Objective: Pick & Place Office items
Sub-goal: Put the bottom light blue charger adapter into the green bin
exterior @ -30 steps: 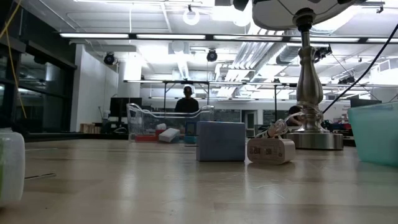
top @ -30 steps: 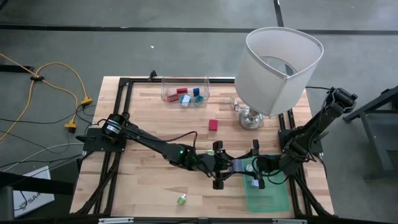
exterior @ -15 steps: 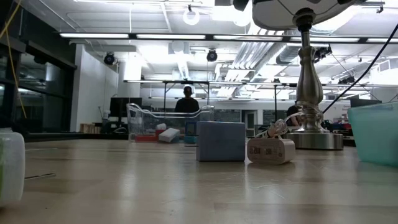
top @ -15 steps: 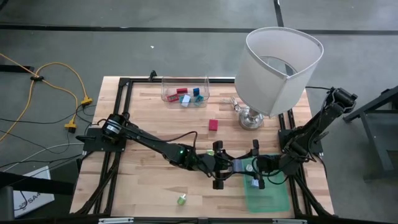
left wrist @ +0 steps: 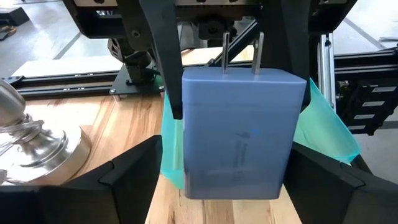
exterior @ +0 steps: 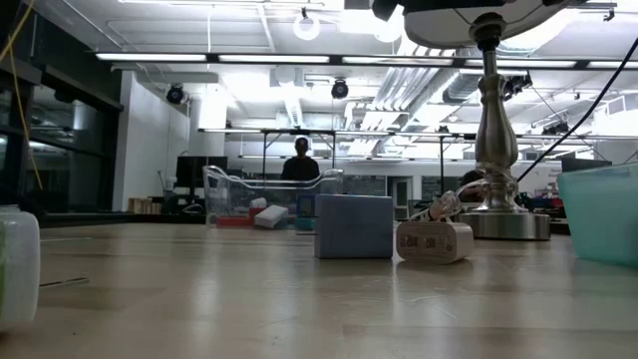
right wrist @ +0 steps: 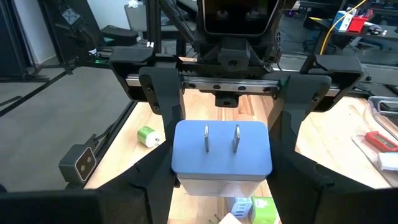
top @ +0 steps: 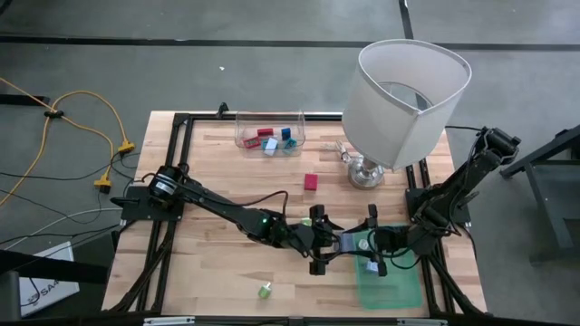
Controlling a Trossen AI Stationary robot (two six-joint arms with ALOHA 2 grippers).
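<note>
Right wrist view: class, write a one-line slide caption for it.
Handover over the table: a blue plug adapter, prongs up, sits between the right gripper and the facing left gripper.

Left pincer point(top: 319, 243) spread wide, facing right pincer point(top: 372, 243), tips nearly meeting

- Even bright overhead light; ceiling strip lights point(exterior: 150, 57) blown out in low view.
- Soft shadows under arms on table point(top: 227, 172).
- Low view: near green piece point(exterior: 18, 264) blurred, probably out of focus.
- Wrist views sharp, slight edge distortion.
</note>
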